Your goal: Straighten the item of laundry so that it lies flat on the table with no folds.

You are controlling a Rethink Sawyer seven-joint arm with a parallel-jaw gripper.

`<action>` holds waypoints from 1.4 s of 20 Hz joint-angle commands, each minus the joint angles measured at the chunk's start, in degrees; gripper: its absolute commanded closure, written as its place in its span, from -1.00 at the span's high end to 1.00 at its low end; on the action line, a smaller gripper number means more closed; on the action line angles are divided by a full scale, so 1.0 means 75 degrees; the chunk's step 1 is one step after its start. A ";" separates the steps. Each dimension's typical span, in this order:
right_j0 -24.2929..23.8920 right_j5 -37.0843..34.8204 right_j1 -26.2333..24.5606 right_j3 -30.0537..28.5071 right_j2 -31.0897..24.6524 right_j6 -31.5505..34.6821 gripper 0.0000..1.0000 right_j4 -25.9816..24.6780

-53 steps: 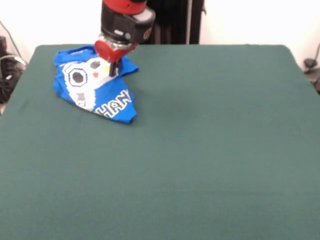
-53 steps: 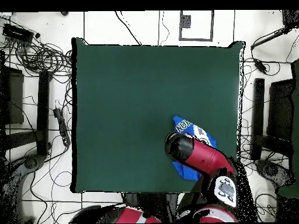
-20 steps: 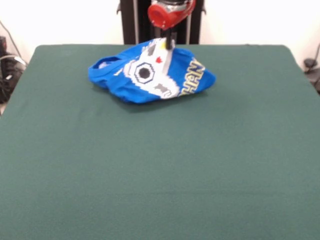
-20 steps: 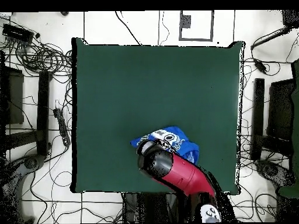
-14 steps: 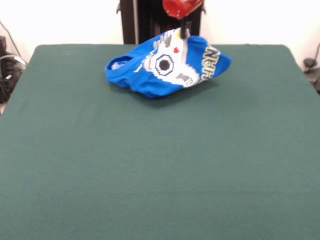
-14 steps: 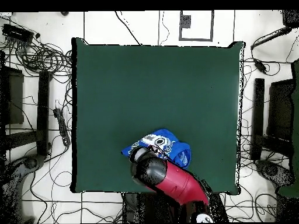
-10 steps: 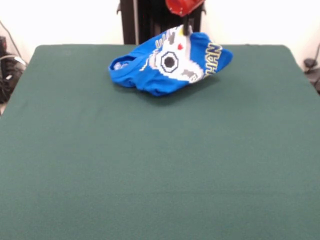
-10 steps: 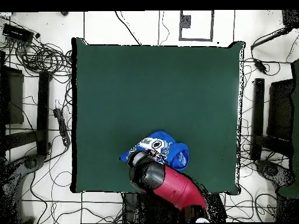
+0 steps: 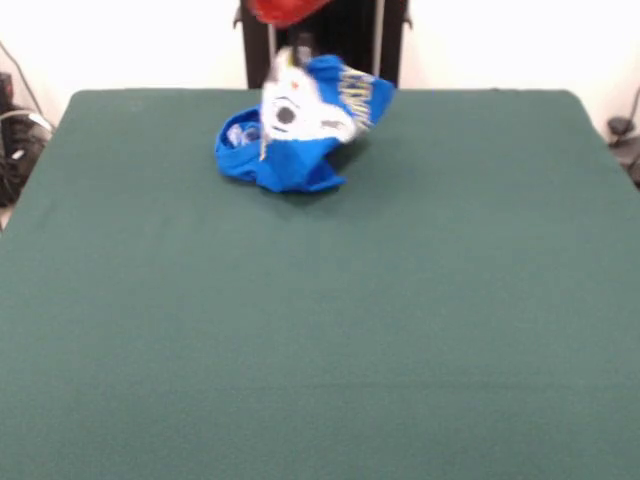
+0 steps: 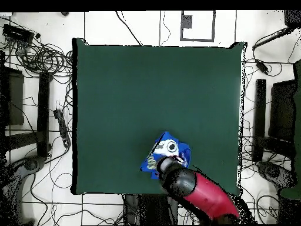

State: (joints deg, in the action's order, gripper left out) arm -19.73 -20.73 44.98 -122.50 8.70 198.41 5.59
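Blue short-sleeved T-shirt with a white-grey pixel print and yellow-outlined lettering [image 9: 300,120], bunched and partly lifted in the upper centre-left of the front view; its lower folds rest on the large dark green fabric-clad table [image 9: 320,330]. The red and black gripper [image 9: 300,45] at the top edge pinches the shirt's raised upper part, from which the cloth hangs. In the overhead view the shirt [image 10: 170,148] lies crumpled in the lower centre, the red arm [image 10: 203,197] reaching over it from the bottom edge.
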 commanded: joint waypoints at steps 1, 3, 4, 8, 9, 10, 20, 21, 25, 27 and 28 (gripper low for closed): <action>-0.1439 -0.0412 -0.0369 0.1217 -0.0951 -0.3005 -1.00 -0.1454; -0.1939 -0.0864 -0.0363 0.1510 -0.1342 -0.3215 -1.00 -0.1756; -0.2053 -0.0987 -0.0443 0.1710 -0.1454 -0.3226 -1.00 -0.1918; -0.2213 -0.1117 -0.1017 0.2655 -0.1674 -0.3157 -1.00 -0.2534; -0.2173 -0.1048 -0.1218 0.2935 -0.1635 -0.3135 -1.00 -0.2721; -0.2134 -0.0979 -0.1418 0.3214 -0.1596 -0.3112 -1.00 -0.2909; -0.2198 -0.1969 -0.1647 0.4249 -0.1562 -0.3690 -1.00 -0.3655; -0.2155 -0.2083 -0.1602 0.4254 -0.1554 -0.3625 -1.00 -0.3628; -0.1570 -0.2497 -0.1551 0.4320 -0.1293 -0.2704 -1.00 -0.3375; -0.1476 -0.2717 -0.1476 0.4347 -0.1272 -0.2591 -1.00 -0.3303; -0.1444 -0.2851 -0.1426 0.4368 -0.1264 -0.2570 -1.00 -0.3268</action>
State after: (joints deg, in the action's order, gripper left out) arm -35.65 -33.60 34.53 -93.15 3.84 186.05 -19.90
